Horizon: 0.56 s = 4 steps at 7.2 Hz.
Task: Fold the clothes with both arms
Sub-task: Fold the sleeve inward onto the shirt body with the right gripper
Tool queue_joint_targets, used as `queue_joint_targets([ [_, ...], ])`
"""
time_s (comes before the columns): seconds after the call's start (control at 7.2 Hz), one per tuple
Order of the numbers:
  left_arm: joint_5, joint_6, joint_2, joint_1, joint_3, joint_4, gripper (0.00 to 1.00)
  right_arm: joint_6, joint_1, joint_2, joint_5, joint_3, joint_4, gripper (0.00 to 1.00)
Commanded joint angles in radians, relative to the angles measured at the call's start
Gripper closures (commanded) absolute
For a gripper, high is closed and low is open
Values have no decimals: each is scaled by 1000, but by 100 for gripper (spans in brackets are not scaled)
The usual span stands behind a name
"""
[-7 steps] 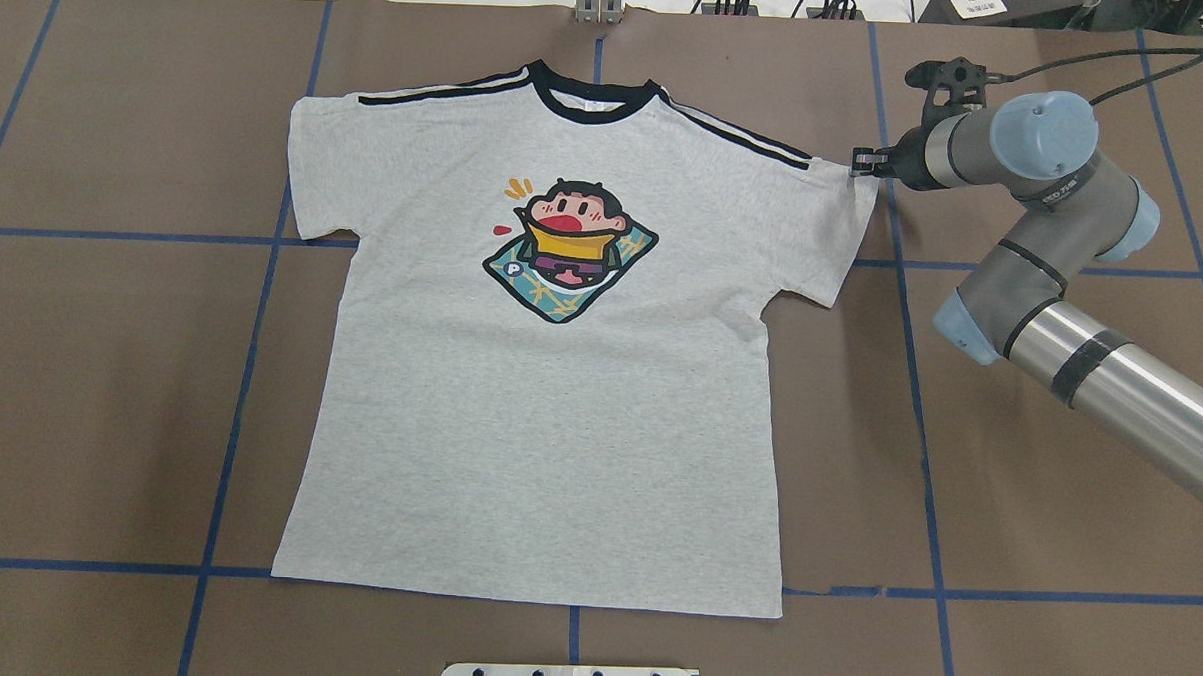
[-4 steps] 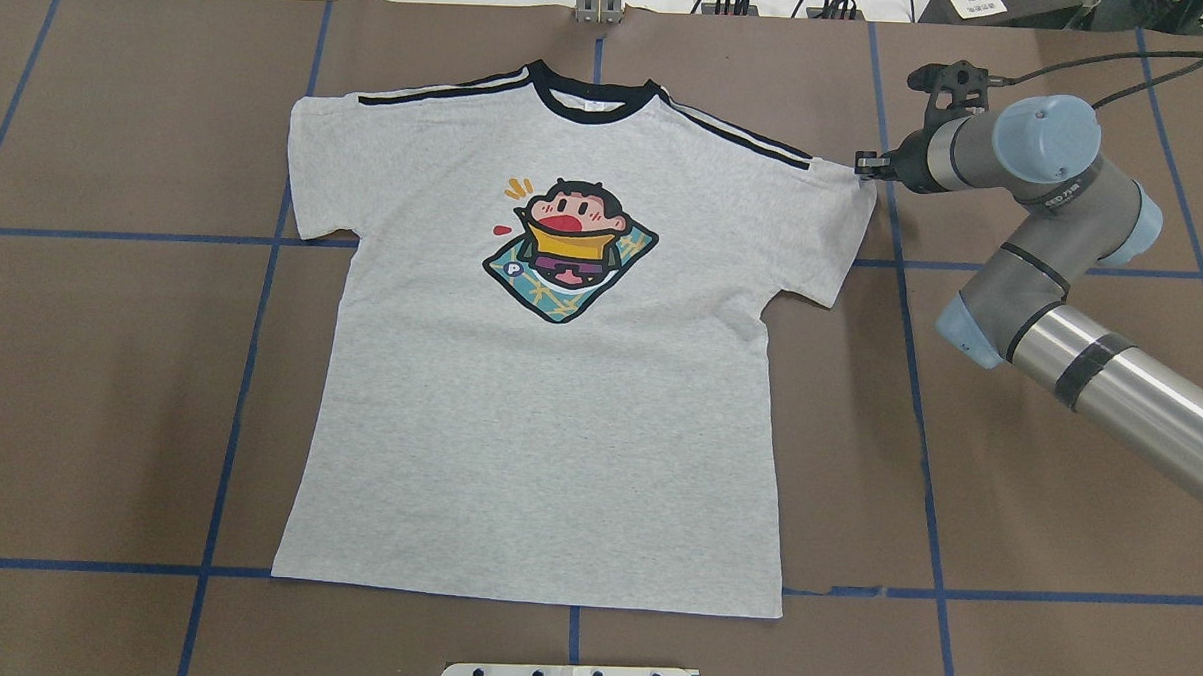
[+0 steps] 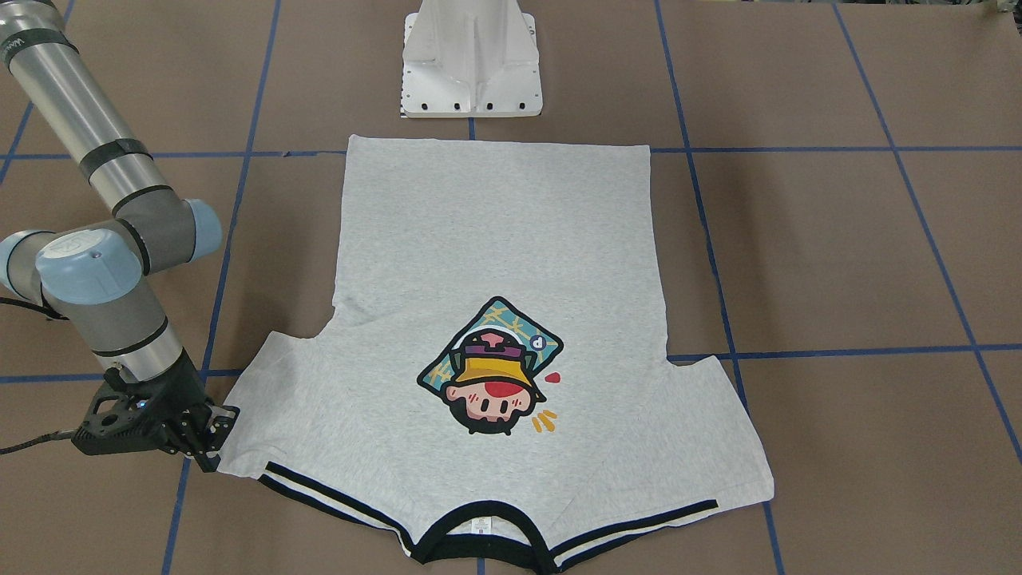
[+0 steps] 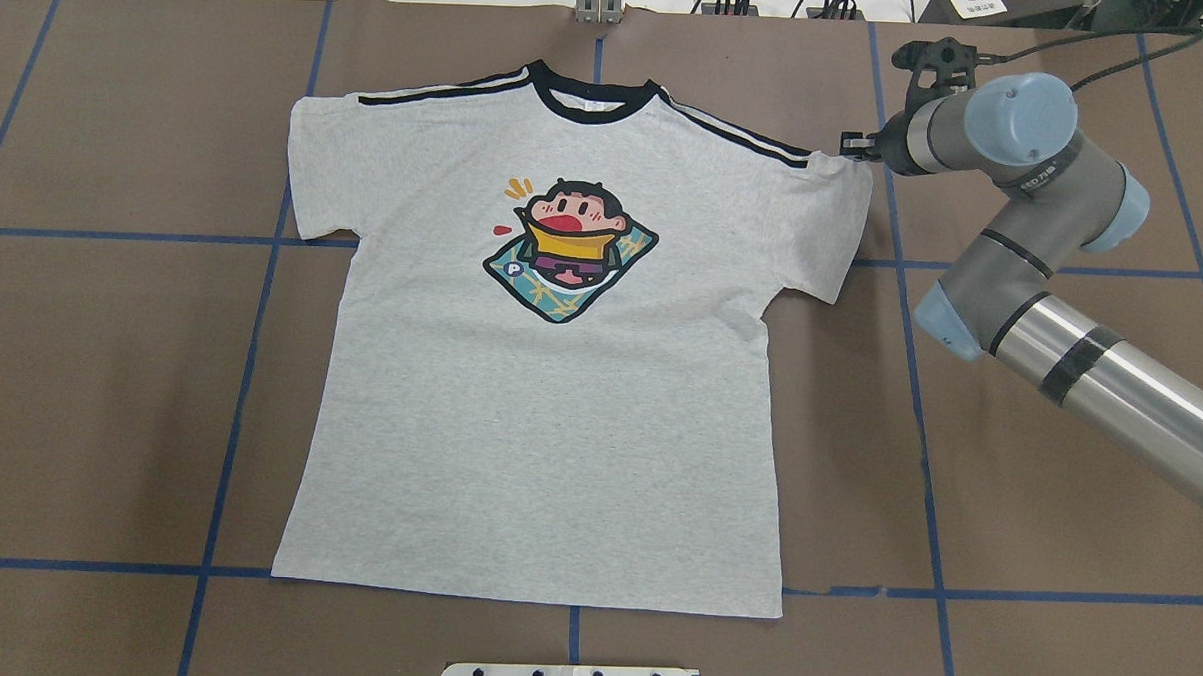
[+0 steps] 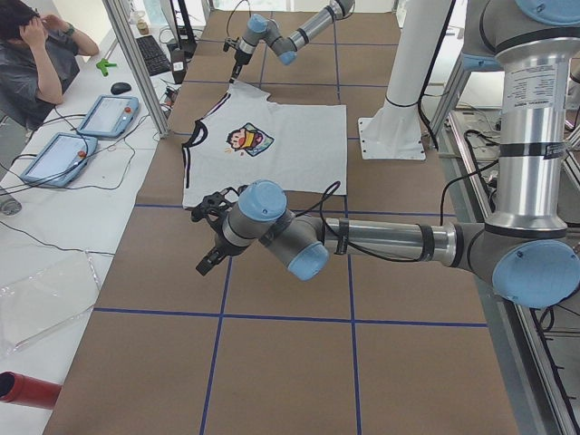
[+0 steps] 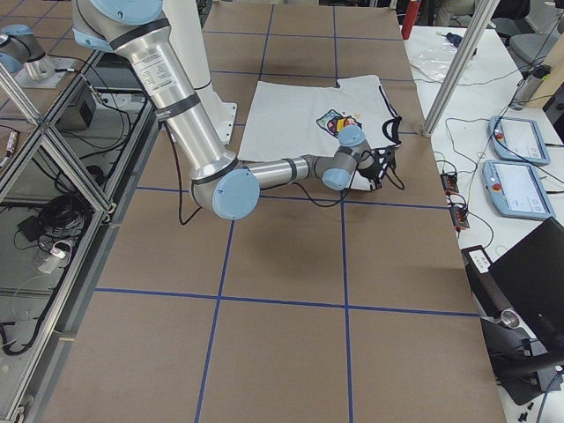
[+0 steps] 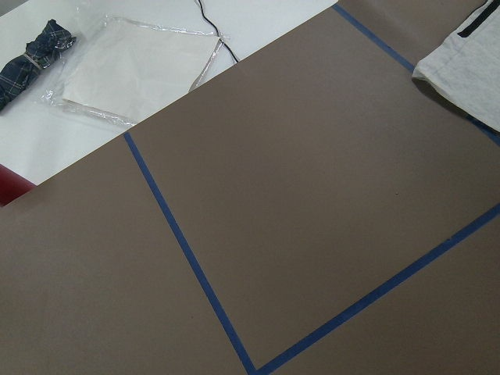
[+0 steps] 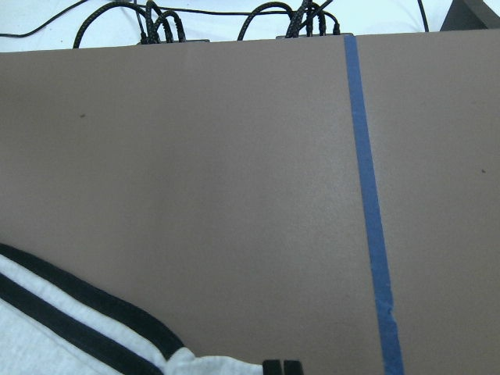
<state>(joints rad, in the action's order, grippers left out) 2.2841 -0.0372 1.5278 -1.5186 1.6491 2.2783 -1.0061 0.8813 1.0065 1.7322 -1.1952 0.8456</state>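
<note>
Off at the left end of the bench (image 4: 90, 360), our left gripper (image 5: 205, 265) hangs over bare brown surface, apart from the T-shirt (image 4: 548, 426), and its fingers are parted. Across the middle the shirt lies flat, print up and collar away from the robot, with no fold made, so we judge the whole folding lies ahead. At the right our right gripper (image 4: 850, 147) is clenched on the shoulder corner of the sleeve (image 4: 831, 216); since a second ago it has shifted slightly inward and away from the robot, puckering that corner.
</note>
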Motion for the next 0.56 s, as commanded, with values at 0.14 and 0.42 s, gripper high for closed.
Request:
queue_joint_targets([
  [0.14, 0, 0, 2, 0, 0, 0, 0, -125, -112, -255, -192, -81, 616, 100],
  [0.42, 0, 0, 2, 1, 0, 0, 0, -338, -153, -426, -253, 134, 641, 100],
])
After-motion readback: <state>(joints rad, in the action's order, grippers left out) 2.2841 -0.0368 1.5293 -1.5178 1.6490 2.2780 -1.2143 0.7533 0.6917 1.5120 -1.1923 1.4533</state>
